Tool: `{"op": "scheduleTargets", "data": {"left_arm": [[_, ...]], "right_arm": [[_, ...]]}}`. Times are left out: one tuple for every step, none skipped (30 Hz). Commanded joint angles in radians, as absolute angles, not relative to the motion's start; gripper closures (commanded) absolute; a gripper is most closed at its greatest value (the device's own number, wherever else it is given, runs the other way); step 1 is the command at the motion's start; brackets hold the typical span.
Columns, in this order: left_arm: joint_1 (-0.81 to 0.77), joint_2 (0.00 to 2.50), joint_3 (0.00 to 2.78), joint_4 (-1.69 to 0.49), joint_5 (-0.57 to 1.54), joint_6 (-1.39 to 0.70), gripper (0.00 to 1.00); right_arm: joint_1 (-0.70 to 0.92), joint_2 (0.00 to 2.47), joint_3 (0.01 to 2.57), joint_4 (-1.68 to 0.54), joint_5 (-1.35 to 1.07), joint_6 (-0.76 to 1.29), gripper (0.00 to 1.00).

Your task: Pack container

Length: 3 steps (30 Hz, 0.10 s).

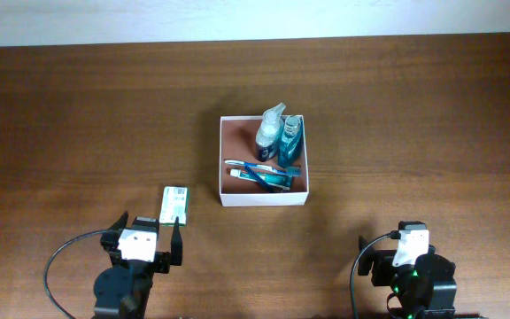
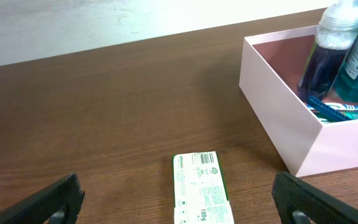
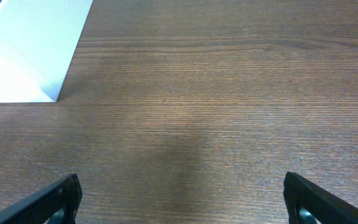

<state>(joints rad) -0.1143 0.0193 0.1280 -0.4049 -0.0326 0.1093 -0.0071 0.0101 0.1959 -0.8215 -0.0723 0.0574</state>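
From above, the container [image 1: 237, 137] sits on the table [image 1: 78, 115] at its middle, well ahead of both my arms. Two bottles [image 1: 271, 131] lean at its far side, and a toothbrush [image 1: 259, 168] lies near its front wall. My left gripper [image 1: 149, 229] is spread wide and holds nothing. A small green-and-white packet [image 1: 174, 203] lies flat just beyond its tips. My right gripper [image 1: 403, 252] hangs low over bare wood, well apart from the box.

Through my left wrist camera, both fingers [image 2: 48, 202] stand far apart at the bottom corners. The packet [image 2: 199, 186] rests on the table between them, touched by neither. The container's pale wall [image 2: 278, 118] rises to the right.

Through my right wrist camera, the fingers [image 3: 328, 199] are equally wide apart, with only wood between them. A white corner of the container [image 3: 30, 50] shows at upper left.
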Motion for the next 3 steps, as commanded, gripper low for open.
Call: {"op": "scheduleTargets", "data": {"left_arm": [[-0.107,0.006,0.12,-0.4,-0.021,0.118,0.01],[-0.107,0.006,0.12,-0.4,-0.021,0.118,0.01],[-0.107,0.006,0.12,-0.4,-0.021,0.118,0.01]], "right_arm": [[-0.014,0.004,0.19,-0.819,-0.075,0.068,0.01],[-0.014,0.004,0.19,-0.819,-0.075,0.068,0.01],[-0.014,0.004,0.19,-0.818,-0.075,0.068,0.01]]}}
